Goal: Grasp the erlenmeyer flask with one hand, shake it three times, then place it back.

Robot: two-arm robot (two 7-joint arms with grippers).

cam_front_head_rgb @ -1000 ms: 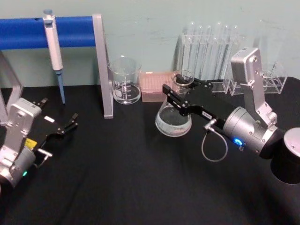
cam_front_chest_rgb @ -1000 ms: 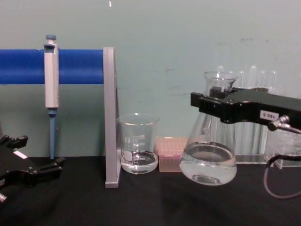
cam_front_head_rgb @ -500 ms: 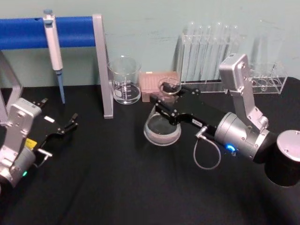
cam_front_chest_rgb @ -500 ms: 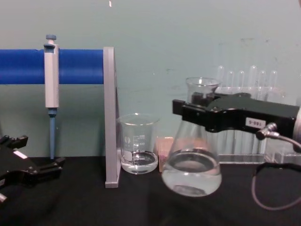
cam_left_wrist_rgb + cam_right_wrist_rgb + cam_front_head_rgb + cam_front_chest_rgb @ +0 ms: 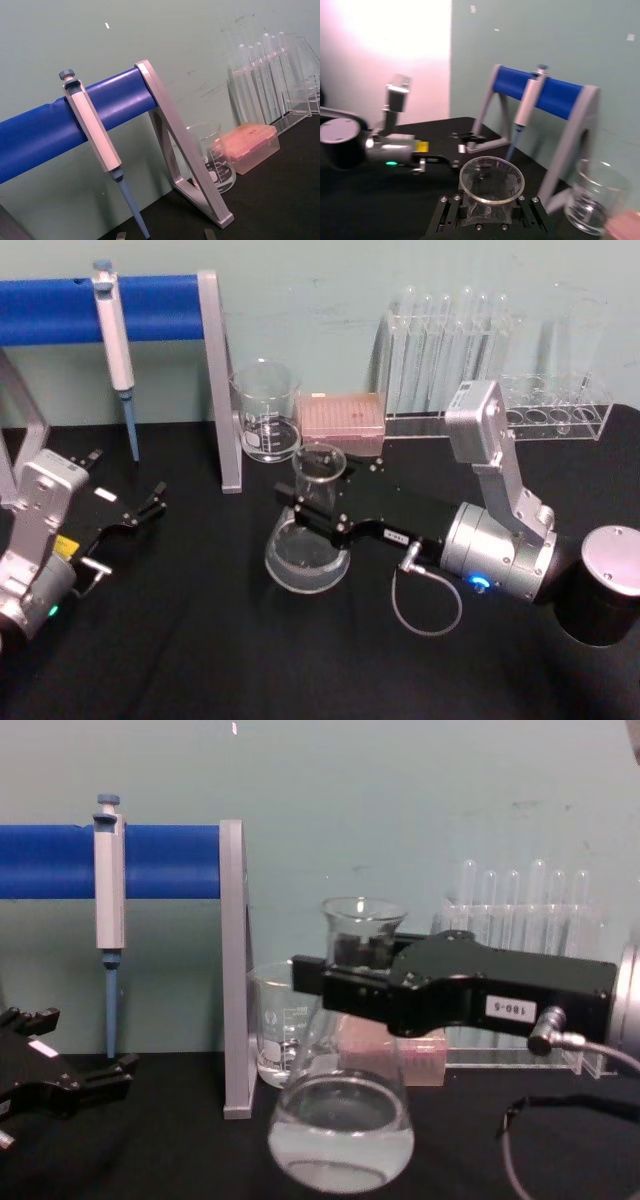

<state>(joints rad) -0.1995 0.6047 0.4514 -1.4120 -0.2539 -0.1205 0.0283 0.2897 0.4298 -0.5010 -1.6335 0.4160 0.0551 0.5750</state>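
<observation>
The right arm has swept across the black table toward eight o'clock over the last second. It has carried the right gripper from in front of the test-tube rack to a spot at about five o'clock from the beaker. Its jaws are clamped tight on the neck of the erlenmeyer flask, just under the flared rim. The flask has travelled with it and now hangs roughly upright near the pink tip box, at about seven o'clock from it, with a shallow layer of clear liquid in its wide base. I cannot tell whether the base clears the cloth. That sideways run looks to me like one stroke of the shaking, with the setting back yet to come. The left gripper sits parked at nine o'clock.
</observation>
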